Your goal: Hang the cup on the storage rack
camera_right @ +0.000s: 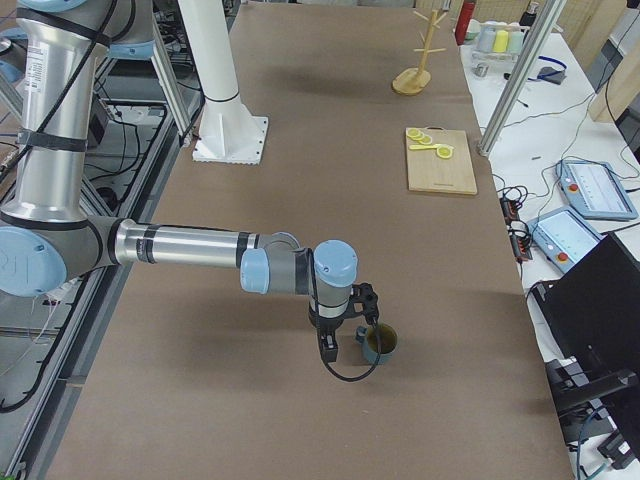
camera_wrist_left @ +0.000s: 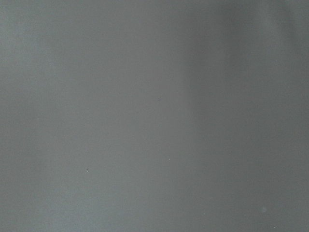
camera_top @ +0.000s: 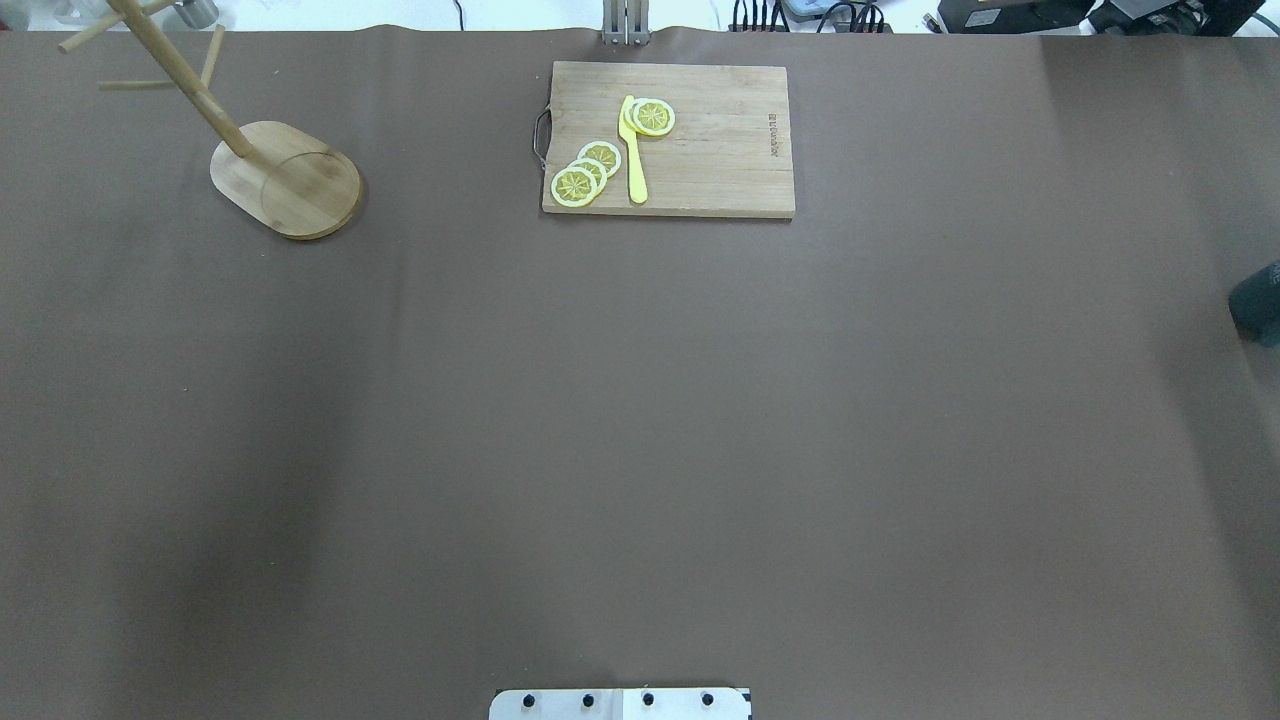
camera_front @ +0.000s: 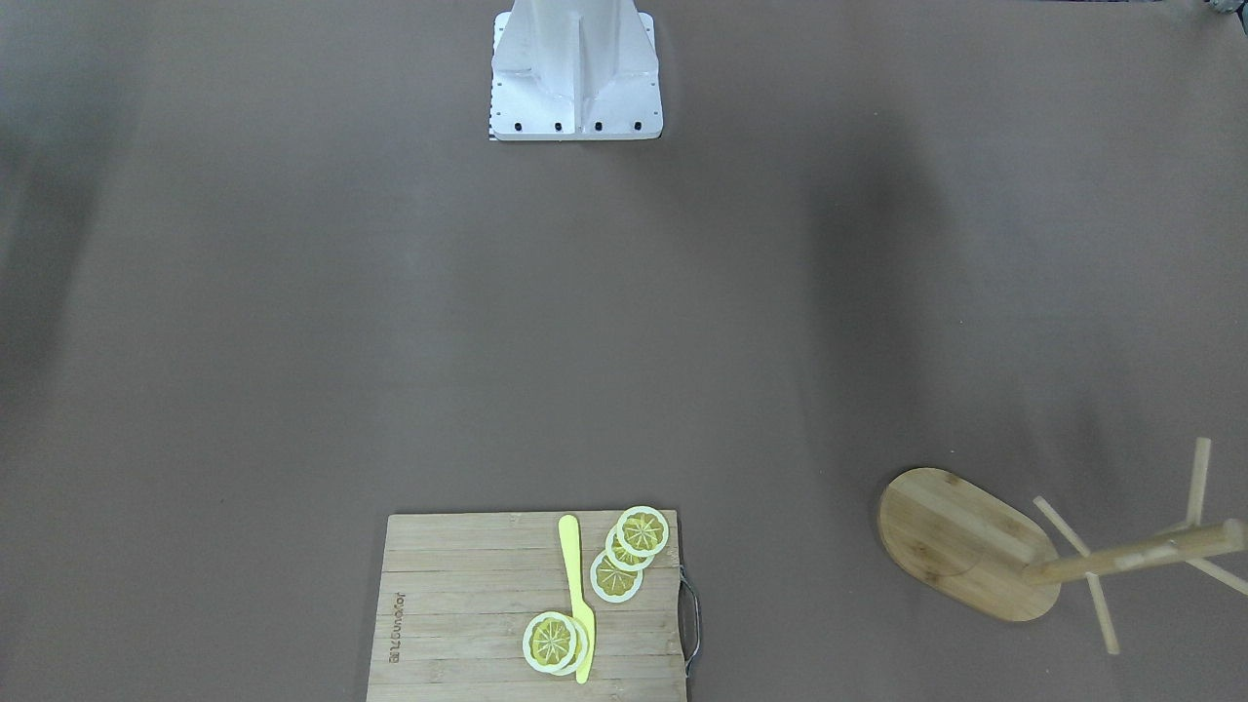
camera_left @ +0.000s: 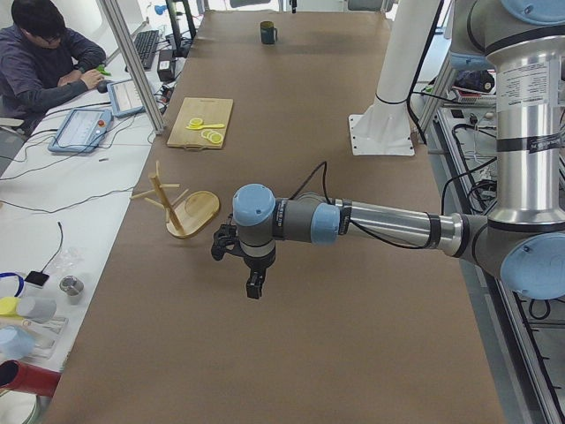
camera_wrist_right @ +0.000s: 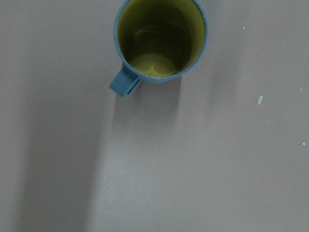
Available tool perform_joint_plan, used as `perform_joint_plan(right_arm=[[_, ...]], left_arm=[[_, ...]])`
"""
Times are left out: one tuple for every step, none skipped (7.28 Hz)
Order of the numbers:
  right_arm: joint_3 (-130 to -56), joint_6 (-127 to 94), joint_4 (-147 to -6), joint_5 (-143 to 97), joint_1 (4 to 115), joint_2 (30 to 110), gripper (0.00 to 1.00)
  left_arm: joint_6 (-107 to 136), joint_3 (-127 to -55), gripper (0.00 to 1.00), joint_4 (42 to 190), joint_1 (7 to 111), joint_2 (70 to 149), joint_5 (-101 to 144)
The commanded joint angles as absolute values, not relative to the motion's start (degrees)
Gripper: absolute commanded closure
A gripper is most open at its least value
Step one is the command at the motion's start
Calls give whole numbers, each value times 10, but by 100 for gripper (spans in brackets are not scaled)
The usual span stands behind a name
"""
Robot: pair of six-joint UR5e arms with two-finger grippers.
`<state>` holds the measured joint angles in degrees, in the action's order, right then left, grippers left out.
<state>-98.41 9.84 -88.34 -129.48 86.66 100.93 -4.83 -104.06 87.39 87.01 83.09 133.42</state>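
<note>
The slate-blue cup (camera_wrist_right: 161, 41) with a mustard-yellow inside stands upright on the table at the top of the right wrist view. Its handle (camera_wrist_right: 125, 83) points to the lower left. It also shows at the overhead view's right edge (camera_top: 1262, 300) and in the exterior right view (camera_right: 380, 343). My right gripper (camera_right: 325, 345) hangs just beside the cup; I cannot tell if it is open or shut. The bamboo storage rack (camera_top: 285, 180) stands at the far left of the table with bare pegs. My left gripper (camera_left: 253, 284) hovers over bare table near the rack (camera_left: 181, 208); whether it is open or shut is unclear.
A slatted cutting board (camera_top: 668, 138) with lemon slices (camera_top: 587, 172) and a yellow knife (camera_top: 632, 150) lies at the far middle of the table. The robot base (camera_front: 575, 73) stands at the near edge. The left wrist view shows only brown table.
</note>
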Motion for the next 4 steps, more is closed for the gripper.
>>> perform_joint_plan(right_arm=[[-983, 99, -883, -1296, 867, 1010, 0], [-983, 99, -883, -1296, 867, 1010, 0], [-983, 101, -883, -1295, 867, 1010, 0], [-988, 102, -882, -1296, 867, 1009, 0]], left_arm=[[-48, -1042, 1, 874, 870, 831, 1334], [-48, -1047, 1, 874, 870, 831, 1334], [-48, -1052, 1, 874, 871, 831, 1334], [-48, -1058, 1, 874, 870, 831, 1334]])
